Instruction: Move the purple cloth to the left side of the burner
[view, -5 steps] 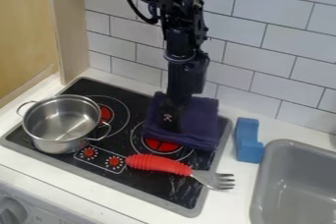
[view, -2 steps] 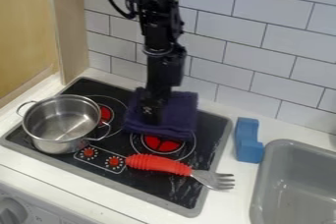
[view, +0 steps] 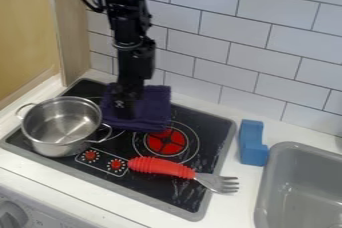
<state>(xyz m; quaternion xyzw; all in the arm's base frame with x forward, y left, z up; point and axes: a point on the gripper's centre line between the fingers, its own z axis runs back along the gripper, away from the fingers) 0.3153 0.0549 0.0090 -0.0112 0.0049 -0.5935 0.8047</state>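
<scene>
Our pincer sits on the folded purple cloth; whether it is spread or pinching, we cannot tell. Both have shifted left, baring most of the red burner. With the cloth now beside the steel pot, we judge our move still under way.

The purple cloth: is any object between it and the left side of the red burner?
Nothing visible stands between the purple cloth and the left side of the burner; the steel pot stands to the cloth's left.
</scene>
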